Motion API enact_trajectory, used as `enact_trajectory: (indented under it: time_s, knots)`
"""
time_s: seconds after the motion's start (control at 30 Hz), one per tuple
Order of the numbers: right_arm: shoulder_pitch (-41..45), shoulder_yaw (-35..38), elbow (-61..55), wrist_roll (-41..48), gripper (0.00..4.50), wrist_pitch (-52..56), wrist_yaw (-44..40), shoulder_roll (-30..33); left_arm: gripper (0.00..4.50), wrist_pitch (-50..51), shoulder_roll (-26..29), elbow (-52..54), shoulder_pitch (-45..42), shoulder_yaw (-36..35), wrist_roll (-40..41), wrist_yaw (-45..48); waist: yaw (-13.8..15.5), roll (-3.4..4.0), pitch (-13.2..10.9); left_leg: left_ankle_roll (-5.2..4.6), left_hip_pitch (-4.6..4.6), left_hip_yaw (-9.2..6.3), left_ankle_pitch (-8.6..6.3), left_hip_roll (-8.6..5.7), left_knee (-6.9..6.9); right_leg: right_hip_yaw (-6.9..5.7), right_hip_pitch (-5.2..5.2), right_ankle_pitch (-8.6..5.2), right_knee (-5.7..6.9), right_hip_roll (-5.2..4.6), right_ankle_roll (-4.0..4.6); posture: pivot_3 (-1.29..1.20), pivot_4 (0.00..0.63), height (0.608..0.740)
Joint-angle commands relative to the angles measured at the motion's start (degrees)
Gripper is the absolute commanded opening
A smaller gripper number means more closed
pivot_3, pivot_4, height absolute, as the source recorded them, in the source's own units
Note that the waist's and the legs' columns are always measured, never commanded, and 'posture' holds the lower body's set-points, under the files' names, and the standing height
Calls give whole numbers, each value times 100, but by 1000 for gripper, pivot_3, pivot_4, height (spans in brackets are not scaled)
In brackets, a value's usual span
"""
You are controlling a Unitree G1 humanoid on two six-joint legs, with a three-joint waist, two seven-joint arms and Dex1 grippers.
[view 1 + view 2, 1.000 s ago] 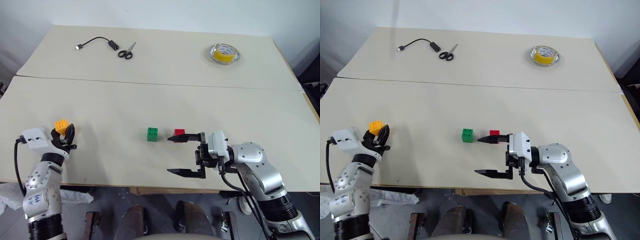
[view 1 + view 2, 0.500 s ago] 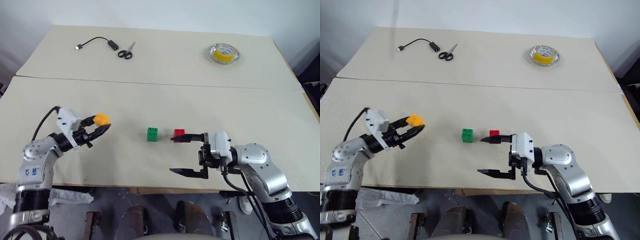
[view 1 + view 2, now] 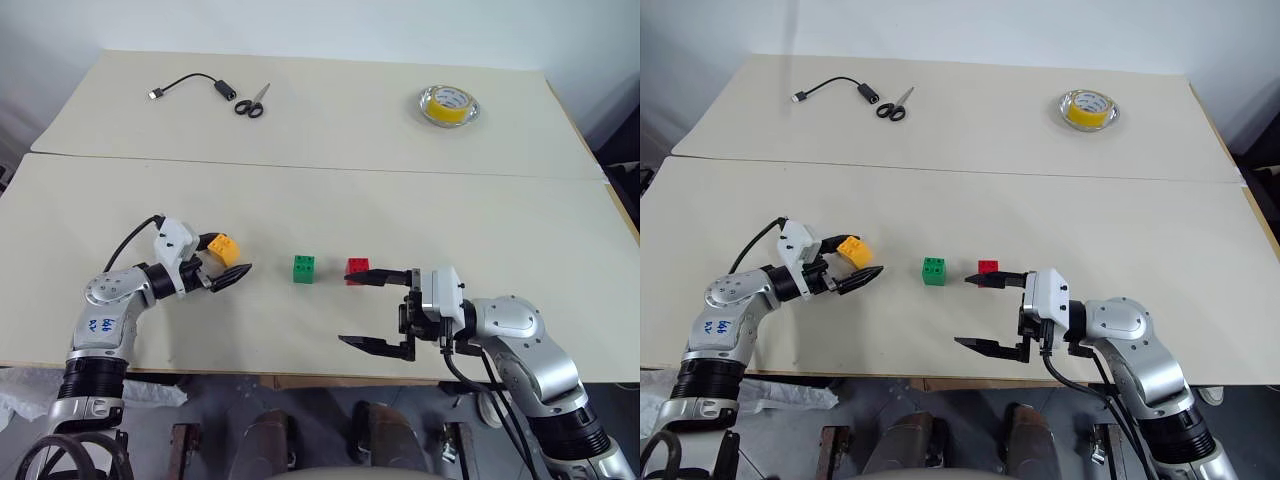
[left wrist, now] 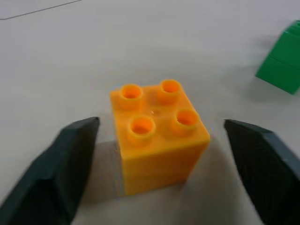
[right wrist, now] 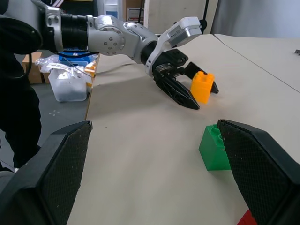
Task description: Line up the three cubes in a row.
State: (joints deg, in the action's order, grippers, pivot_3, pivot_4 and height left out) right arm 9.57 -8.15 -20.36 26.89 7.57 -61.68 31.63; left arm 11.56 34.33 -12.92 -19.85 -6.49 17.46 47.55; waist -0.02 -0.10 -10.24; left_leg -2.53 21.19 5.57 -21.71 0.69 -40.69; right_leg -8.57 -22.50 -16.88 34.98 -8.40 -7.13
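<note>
The orange-yellow cube [image 4: 158, 133] stands on the surface [image 3: 420, 215] between the spread fingers of the left claw [image 3: 226, 263], gaps on both sides (evidently set down to extend the row), left of the green cube [image 3: 304, 268] and red cube [image 3: 357, 268]. The right claw [image 3: 375, 309] waits spread wide near the red one.

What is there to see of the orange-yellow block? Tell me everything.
The orange-yellow block is a small toy cube of glossy plastic with four round hollow studs on top. It stands upright on the table, studs up, left of the green block. It sits between the open fingers of the left end effector, with a gap on each side in the wrist view, so nothing grips it.
</note>
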Motion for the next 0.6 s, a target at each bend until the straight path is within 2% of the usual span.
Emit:
enact_trajectory:
  time_s: [0.03, 0.13, 0.23, 0.47, 0.5, 0.6]
  knots:
    - [-33, 53, -229, 47, 4500, -83, 41, -30, 4474, 606, -98, 743, 203, -145, 117, -484, 0, 0, 0, 0, 0, -1, 0, 0, 0, 0, 0, 0, 0, 0, 0, 0, 150, 740]
    - [-31, 37, -219, 43, 4500, -92, 42, -38, 4474, 1060, -174, 1140, 367, -196, 166, -785, 5, 0, 0, 0, 0, -3, 0, 1, 0, 0, 2, 0, 0, 0, 0, 0, 150, 740]
    - [-3, 23, -209, 52, 4500, -81, 33, -41, 3887, 1240, -160, 1289, 468, -255, 129, -922, 2, 0, 0, 0, -1, -4, 0, 1, -3, 1, 3, 0, 0, -1, 0, 0, 150, 740]
    - [63, 13, -153, 54, 4500, -71, -18, -23, 1673, 439, 33, 257, 47, -94, -58, -198, 24, 0, 0, 0, -1, -4, 0, 0, -7, -1, 3, 0, 1, -1, 0, 0, 150, 740]
    - [67, 14, -149, 56, 4500, -69, -26, -16, 1499, 251, 64, 56, -50, -51, -74, -5, 26, 0, 0, 0, -1, -4, 0, -1, -7, -2, 4, 0, 1, -1, 0, 0, 150, 740]
    - [89, 44, -136, 62, 4500, -58, -43, 11, 1522, -729, 208, -822, -534, 92, -153, 876, 39, 0, 0, 0, 0, -3, 0, -2, -8, -3, 4, 0, 1, -1, 0, 0, 150, 740]
